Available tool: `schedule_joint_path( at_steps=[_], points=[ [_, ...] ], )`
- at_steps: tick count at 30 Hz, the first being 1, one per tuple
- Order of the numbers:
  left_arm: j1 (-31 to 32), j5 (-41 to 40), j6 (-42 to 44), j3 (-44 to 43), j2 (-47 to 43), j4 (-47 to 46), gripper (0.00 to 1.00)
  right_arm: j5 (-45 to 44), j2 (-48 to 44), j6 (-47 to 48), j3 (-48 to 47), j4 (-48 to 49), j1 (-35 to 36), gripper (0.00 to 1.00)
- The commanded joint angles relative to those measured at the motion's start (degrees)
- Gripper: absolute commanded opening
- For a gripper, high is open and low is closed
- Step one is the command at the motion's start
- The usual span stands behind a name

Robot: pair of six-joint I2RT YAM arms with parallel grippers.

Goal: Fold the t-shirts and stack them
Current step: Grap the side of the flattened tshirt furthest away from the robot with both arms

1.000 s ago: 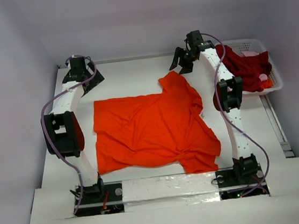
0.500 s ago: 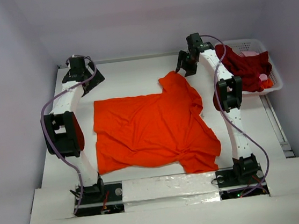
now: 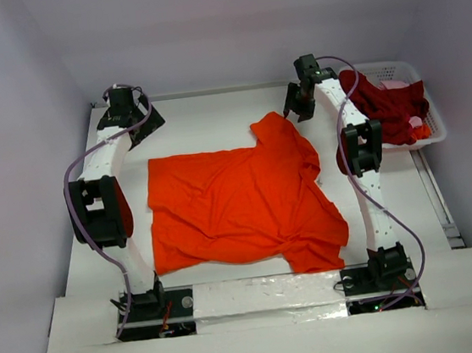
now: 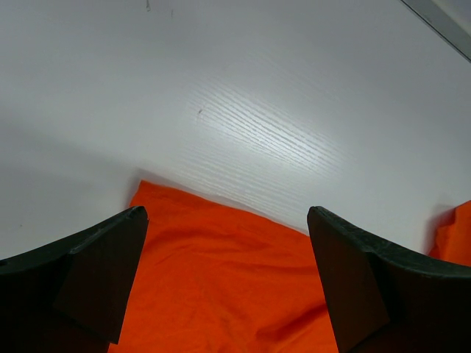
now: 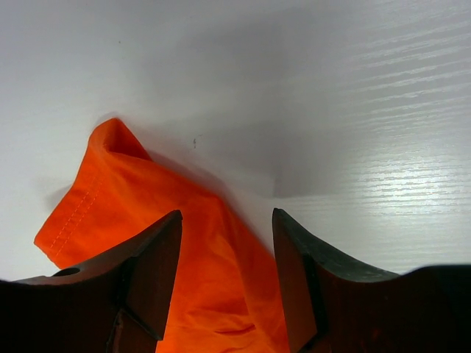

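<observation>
A bright orange-red t-shirt lies spread and wrinkled on the white table. One sleeve points toward the far right. My right gripper is down at that sleeve, open, its jaws either side of the sleeve's edge, with cloth in the gap. My left gripper hovers wide open over the shirt's far-left corner, with nothing held. A dark crimson t-shirt is heaped in the basket at the right, with a bit of pink cloth behind it.
The white lattice basket stands at the table's far right, close to my right arm. Walls enclose the table at the back and both sides. Bare white tabletop lies beyond the orange shirt's far edge.
My right gripper has come down and nearer onto the sleeve tip, and its jaws have narrowed. The left arm and the shirts have not moved.
</observation>
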State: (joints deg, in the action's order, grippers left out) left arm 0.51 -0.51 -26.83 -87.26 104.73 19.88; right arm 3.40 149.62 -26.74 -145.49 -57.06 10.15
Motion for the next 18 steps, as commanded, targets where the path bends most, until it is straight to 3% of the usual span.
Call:
schedule_joint_path(
  at_steps=[1, 18],
  points=[
    [-0.4, 0.2, -0.1, -2.7, -1.0, 0.2, 0.89, 0.0, -0.4, 0.6, -1.1, -0.3, -0.2, 0.58],
    [-1.0, 2.1, -0.1, -5.2, -1.2, 1.4, 0.89, 1.0, -1.7, 1.6, 2.3, -1.2, 0.8, 0.55]
  ],
)
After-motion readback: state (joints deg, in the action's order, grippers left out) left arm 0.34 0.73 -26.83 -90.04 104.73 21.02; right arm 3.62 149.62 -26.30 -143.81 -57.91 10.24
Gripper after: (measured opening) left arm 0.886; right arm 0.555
